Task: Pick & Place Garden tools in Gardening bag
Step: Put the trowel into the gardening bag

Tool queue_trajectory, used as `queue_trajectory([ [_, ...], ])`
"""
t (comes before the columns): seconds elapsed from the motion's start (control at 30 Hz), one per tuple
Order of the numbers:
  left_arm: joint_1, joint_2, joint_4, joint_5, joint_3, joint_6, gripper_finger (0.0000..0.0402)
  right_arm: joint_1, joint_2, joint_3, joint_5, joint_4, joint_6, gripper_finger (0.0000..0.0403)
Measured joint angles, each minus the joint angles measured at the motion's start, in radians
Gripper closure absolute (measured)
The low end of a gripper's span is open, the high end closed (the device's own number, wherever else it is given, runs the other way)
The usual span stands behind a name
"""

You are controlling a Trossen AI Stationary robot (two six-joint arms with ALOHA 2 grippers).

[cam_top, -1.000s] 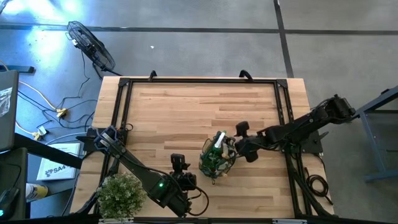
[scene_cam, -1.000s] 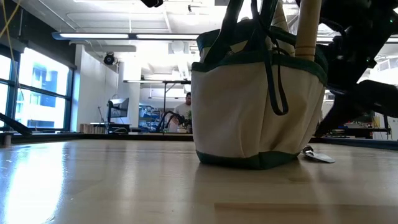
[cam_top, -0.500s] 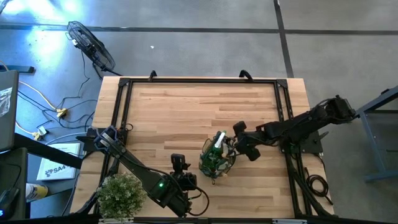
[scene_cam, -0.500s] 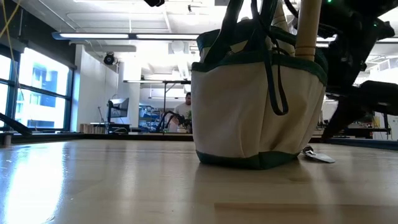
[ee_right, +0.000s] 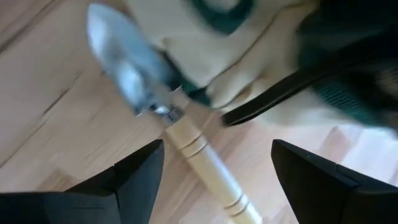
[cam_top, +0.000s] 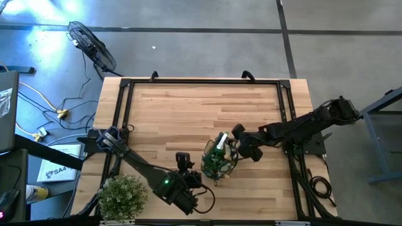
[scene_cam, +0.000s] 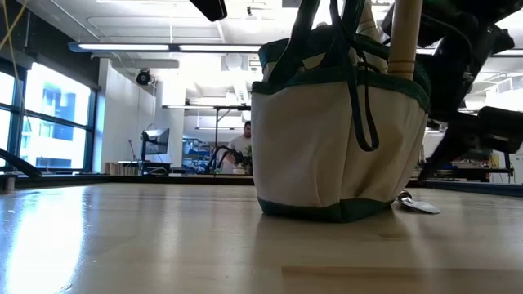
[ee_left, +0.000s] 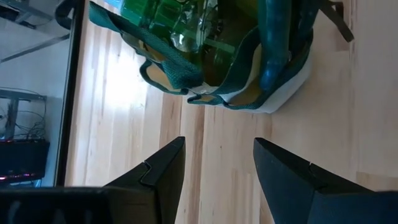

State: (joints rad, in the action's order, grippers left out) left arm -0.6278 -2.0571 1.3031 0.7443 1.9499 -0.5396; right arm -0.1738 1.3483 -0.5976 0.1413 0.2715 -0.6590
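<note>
The wooden table [cam_top: 188, 107] is seen from above, with a dark frame along its edges. A bushy green plant [cam_top: 122, 196] stands at its near left corner.

The gardening bag [cam_top: 219, 162] is set upright on the boards right of centre toward the near edge; in the low view its pale body with dark green trim and loop handles [scene_cam: 339, 139] is seen, with a wooden handle [scene_cam: 404, 37] rising from its top. Green-and-white contents are visible in its mouth from above.

The left gripper [cam_top: 188, 179] is positioned just beside the bag on its left; its fingers [ee_left: 158, 174] are parted, nothing is held between them, and the bag's side lies ahead of them.

The right gripper [cam_top: 242, 145] is positioned just beside the bag's right side; its fingers [ee_right: 140, 171] are spread wide and empty. A trowel [ee_right: 168, 124], metal blade and pale wooden handle, is seen lying against the bag fabric ahead of them.
</note>
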Motion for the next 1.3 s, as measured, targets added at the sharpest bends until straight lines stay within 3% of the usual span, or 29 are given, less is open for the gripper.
queue_trajectory([
  [0.5, 0.014, 0.000, -0.021, -0.020, 0.000, 0.013, 0.0220, 0.026, 0.000, 0.000, 0.024, -0.012, 0.104, 0.0115],
  [0.7, 0.020, 0.000, -0.037, -0.004, 0.000, 0.013, 0.0220, 0.026, 0.000, 0.000, -0.003, -0.016, 0.055, 0.0115],
  [1.07, 0.061, 0.000, -0.070, -0.110, 0.000, 0.022, 0.0220, 0.026, 0.000, 0.000, -0.002, 0.024, -0.079, 0.0115],
  [1.3, 0.065, 0.000, -0.084, -0.110, 0.000, 0.039, 0.0220, 0.026, 0.000, 0.000, 0.013, 0.025, -0.105, 0.0115],
])
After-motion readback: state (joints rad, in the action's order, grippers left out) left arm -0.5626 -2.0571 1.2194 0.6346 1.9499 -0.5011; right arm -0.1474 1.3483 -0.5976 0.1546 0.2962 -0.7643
